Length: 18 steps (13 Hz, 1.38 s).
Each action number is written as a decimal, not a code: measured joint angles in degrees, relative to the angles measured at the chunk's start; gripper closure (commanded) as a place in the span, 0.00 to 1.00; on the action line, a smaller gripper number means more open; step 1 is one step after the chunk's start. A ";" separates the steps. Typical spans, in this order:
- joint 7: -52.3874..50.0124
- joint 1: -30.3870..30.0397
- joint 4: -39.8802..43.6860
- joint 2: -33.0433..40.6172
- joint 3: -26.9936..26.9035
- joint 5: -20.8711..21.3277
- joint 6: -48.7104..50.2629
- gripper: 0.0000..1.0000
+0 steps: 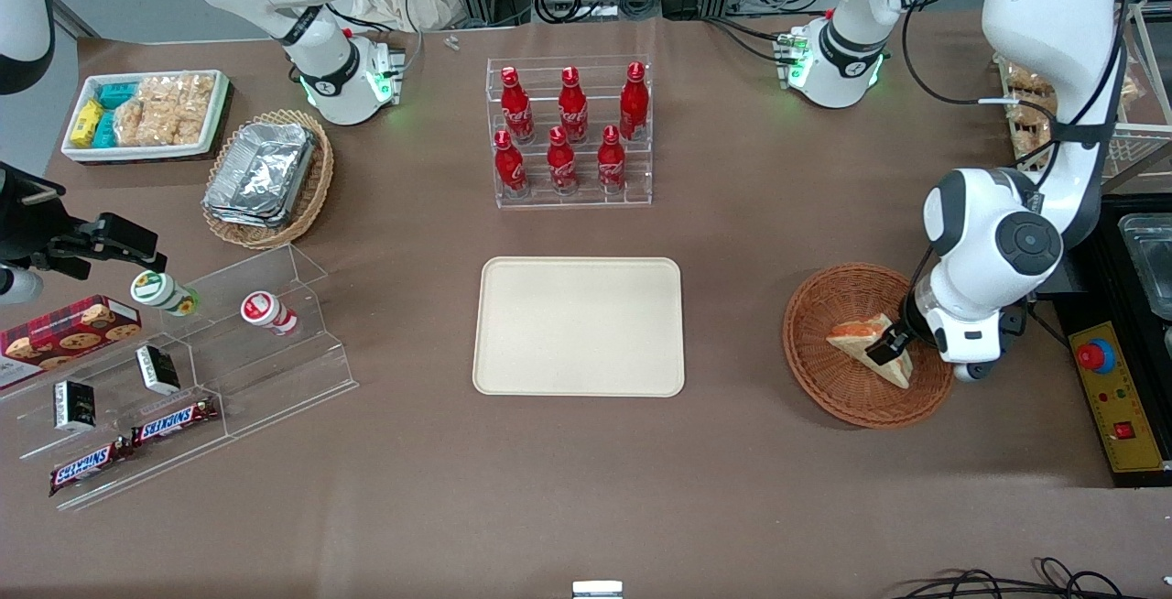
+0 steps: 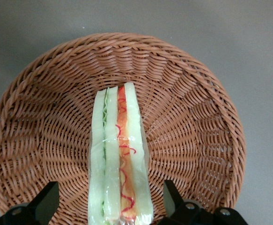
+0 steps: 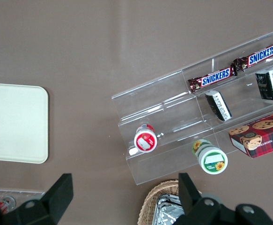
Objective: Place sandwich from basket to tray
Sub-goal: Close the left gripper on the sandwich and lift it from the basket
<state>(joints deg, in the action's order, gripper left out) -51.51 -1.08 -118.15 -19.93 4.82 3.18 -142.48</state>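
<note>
Empty tray [image 1: 579, 325] at mid-table. Toward the working arm's end, sandwich [image 1: 864, 344] lying in the basket [image 1: 815, 370], long axis running from the gripper [image 2: 110, 206] out to the basket's centre. Fingers [image 2: 45, 202] spread either side, not touching; sandwich's near end cut off.

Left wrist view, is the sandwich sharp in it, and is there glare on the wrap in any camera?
Left wrist view: sandwich and basket weave are crisp, with only faint sheen on the wrap; the open claw straddles the sandwich, its dark fingers slightly soft. Front view: even light, soft shadows, bright glare on the foil containers. Right wrist view: reflections streak the clear acrylic stand.
</note>
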 measured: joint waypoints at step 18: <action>10.40 -0.08 15.06 -1.19 0.15 -0.03 20.66 1.00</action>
<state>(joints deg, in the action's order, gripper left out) -41.11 -1.16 -103.09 -21.12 4.97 3.15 -121.83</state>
